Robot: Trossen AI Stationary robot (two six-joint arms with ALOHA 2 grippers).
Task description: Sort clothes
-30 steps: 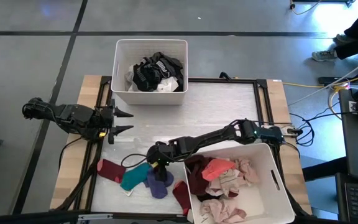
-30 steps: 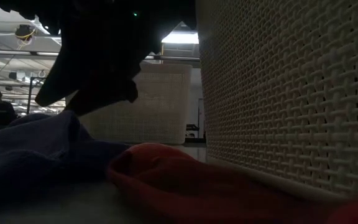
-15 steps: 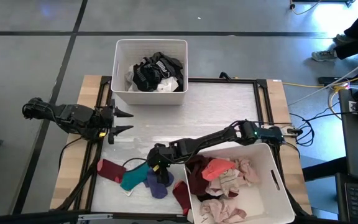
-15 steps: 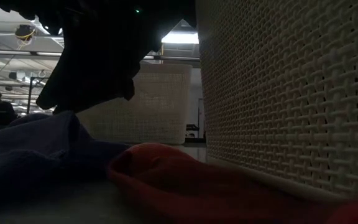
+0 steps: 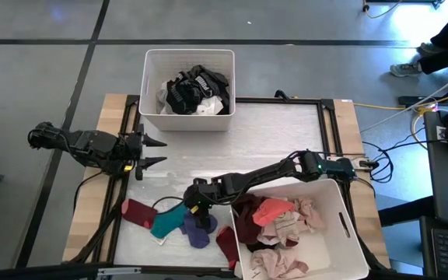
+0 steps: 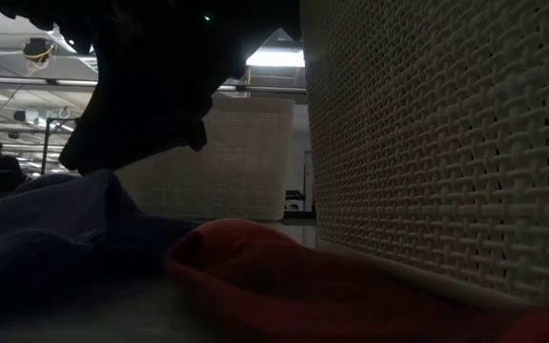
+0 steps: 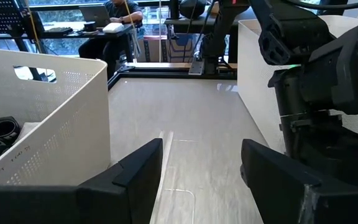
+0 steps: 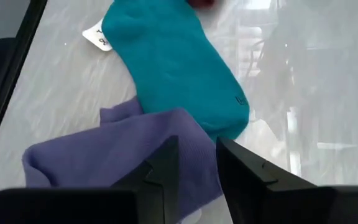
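Since a second earlier, our right end effector (image 5: 198, 211) had crept slightly nearer the soft purple fabric sock (image 5: 198, 229); its fingers had also closed partway. In the right wrist view its fingers (image 8: 166, 163) stood a narrow gap apart, not fully closed, right over a raised fold of that sock (image 8: 129, 149), which overlapped the toe of the teal fabric sock (image 8: 173, 68). We judged the step to be pinching the purple sock alone. To do it well we needed to press down onto the fold, close only on purple, and lift straight up so the teal one stayed on the pale tabletop (image 5: 271, 132). Our left end effector (image 5: 148, 153) waited open at the tabletop's left edge, well apart. One maroon sock (image 5: 138, 211) lay beside the teal one, another near the white rectangular plastic bin (image 5: 341, 225) of pink and beige garments.
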